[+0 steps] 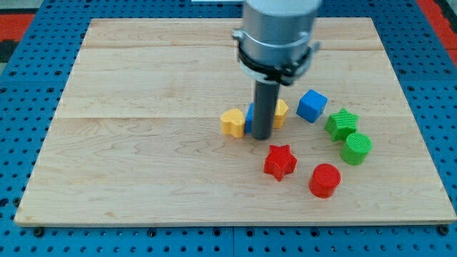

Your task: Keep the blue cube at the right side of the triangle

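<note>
My tip (261, 135) rests on the wooden board (143, 143) near its middle. Right behind the rod a blue block (250, 116) shows only as a thin sliver, its shape hidden; it may be the triangle. The blue cube (312, 106) sits to the view's right of the rod, apart from it. A yellow block (233, 122) lies just left of the tip, and another yellow block (280, 112) peeks out just right of the rod.
A green star (342, 123) and a green cylinder-like block (355, 148) lie at the view's right. A red star (280, 161) and a red cylinder (325, 179) lie below the tip. Blue pegboard (28, 86) surrounds the board.
</note>
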`<action>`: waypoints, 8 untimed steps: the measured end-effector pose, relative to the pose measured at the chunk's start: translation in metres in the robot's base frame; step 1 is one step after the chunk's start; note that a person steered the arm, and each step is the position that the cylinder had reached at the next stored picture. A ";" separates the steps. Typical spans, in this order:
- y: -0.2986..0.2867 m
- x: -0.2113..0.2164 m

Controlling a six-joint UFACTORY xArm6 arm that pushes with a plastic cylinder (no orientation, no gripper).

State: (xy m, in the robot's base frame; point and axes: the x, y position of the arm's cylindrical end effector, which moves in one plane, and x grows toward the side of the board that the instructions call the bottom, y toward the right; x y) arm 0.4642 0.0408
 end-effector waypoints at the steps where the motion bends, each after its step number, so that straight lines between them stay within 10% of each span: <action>1: 0.008 -0.022; 3: -0.030 -0.130; 4: 0.103 -0.142; 5: 0.175 -0.058; 8: 0.017 -0.067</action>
State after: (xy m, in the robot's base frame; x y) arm 0.3971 0.0576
